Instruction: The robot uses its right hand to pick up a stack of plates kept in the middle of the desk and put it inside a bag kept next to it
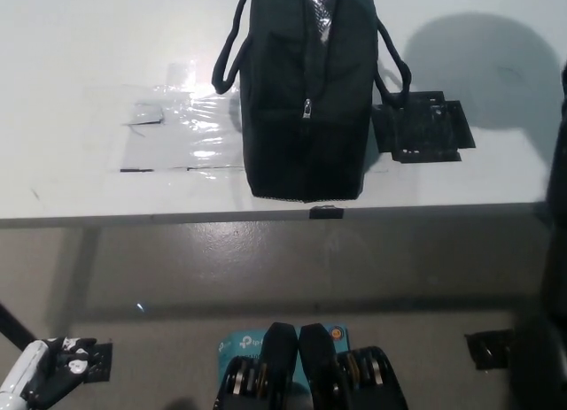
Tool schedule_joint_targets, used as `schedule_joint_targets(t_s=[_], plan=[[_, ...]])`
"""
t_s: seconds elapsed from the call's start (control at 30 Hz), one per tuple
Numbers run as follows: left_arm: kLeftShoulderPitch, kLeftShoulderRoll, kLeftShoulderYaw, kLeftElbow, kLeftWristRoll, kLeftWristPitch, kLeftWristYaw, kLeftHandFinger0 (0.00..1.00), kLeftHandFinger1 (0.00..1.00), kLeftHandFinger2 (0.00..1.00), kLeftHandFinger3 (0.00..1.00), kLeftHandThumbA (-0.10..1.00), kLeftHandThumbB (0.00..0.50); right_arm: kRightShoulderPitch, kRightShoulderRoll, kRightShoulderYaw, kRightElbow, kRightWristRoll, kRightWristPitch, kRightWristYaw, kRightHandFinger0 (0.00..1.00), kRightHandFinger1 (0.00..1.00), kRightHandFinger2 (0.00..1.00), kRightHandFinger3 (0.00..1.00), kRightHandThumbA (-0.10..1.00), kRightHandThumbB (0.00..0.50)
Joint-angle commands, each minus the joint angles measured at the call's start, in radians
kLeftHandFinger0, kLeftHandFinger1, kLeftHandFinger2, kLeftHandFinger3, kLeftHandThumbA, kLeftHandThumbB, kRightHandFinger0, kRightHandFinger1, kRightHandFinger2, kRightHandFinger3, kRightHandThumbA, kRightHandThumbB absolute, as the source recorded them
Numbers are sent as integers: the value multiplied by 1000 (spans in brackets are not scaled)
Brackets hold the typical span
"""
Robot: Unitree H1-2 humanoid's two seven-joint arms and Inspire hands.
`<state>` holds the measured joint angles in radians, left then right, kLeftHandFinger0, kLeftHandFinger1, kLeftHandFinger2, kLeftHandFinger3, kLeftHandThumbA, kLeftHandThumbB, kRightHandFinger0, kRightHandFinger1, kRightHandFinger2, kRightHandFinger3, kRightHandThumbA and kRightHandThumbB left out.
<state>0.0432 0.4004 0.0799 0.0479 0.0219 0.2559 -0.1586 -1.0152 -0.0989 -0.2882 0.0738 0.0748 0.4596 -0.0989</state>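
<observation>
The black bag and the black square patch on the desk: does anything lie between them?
Only the bag's right handle loop lies between the black bag and the patch, in the head view.

White desk, clear plastic sheet taped down, black tape patch; grey floor

We see a white tabletop with a glossy clear sheet taped on it, and below its front edge a grey floor
</observation>
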Motion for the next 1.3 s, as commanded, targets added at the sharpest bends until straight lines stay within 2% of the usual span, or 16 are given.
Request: schedule_joint_targets(t_s=[0.0,0.1,0.13,0.2,0.23,0.47,0.53,0.6,0.7,0.73,0.87,0.9,0.93,1.1,1.23,1.27], plan=[[5,37,17,-8,-2,-55,-13,607,649,743,750,-100,91,-96,-17,41,-29,65,10,25,0,0,128,53,-100,258],[3,38,14,-7,4,-53,-11,594,641,737,746,-100,100,-103,-19,93,-37,37,10,34,0,0,156,83,-100,211],[4,37,15,-7,1,-55,-12,588,638,733,737,-100,99,-100,-13,104,-44,47,10,39,0,0,116,63,-100,236],[8,39,10,-8,8,-55,-11,587,636,738,737,-100,99,-90,-15,133,-49,34,10,31,0,0,93,48,-100,239],[9,35,15,-13,1,-49,-11,593,634,733,730,-100,104,-76,-17,185,-59,-23,10,37,0,0,15,44,-100,266],[17,31,13,-11,-4,-50,-13,618,645,728,717,-100,121,4,-1,302,-42,-109,10,22,0,0,0,0,-100,329],[18,32,9,-15,7,-52,-9,591,617,696,705,-100,126,26,-7,332,-42,-134,10,20,0,0,0,0,-100,320],[17,39,0,-18,18,-51,-12,590,615,693,727,-100,122,53,-13,366,-45,-166,10,16,0,0,0,0,-100,285],[14,34,6,-20,7,-36,-12,620,629,698,722,-100,124,67,-13,383,-36,-193,10,8,0,0,0,0,-100,297],[13,33,9,-21,1,-38,-14,621,630,698,720,-100,126,77,-13,393,-31,-214,10,4,0,0,0,0,-100,278],[13,33,9,-20,0,-38,-14,622,633,709,719,-100,127,105,-26,414,17,-244,-92,-2,0,0,0,0,-100,284],[13,32,10,-15,-1,-45,-14,593,621,700,712,-100,131,116,-41,442,30,-292,-107,-13,0,0,0,0,-100,290],[12,32,10,-13,-1,-50,-13,577,610,686,705,-100,136,119,-46,452,27,-312,-98,-19,0,0,0,0,-100,299],[18,36,4,-13,7,-59,-15,592,626,701,720,-100,134,116,-55,457,20,-375,-67,-60,0,0,0,0,-100,259],[20,38,5,-20,9,-49,-13,595,621,701,716,-100,142,107,-35,449,34,-397,-80,-81,0,0,0,0,-100,286],[21,39,7,-21,8,-49,-14,597,618,700,715,-100,141,105,-31,450,36,-402,-78,-81,0,0,0,0,-100,260]])
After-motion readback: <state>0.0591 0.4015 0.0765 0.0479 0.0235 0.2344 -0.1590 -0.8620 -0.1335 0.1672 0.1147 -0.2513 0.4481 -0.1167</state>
